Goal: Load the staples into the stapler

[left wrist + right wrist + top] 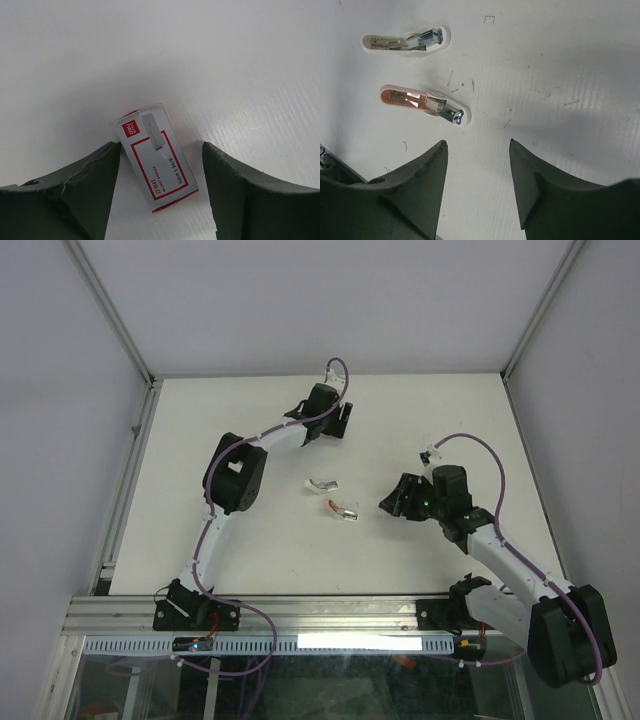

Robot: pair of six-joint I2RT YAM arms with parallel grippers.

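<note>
The staples' box point(156, 159), flat with a white label and red border, lies on the table between the fingers of my left gripper point(160, 145), which is open around it and is down at the far middle of the table point(338, 422). No loose strip of staples shows outside the box. Two small stapler bodies lie open mid-table: a white one point(407, 41) point(322, 484) and a pink-orange one point(424, 102) point(343, 510). My right gripper point(477, 142) point(392, 503) is open and empty, just right of the pink-orange one.
Single bent staples point(490, 20) and small metal scraps are scattered on the white table point(250, 420). Grey walls enclose the table on three sides; an aluminium rail point(300, 615) runs along the near edge.
</note>
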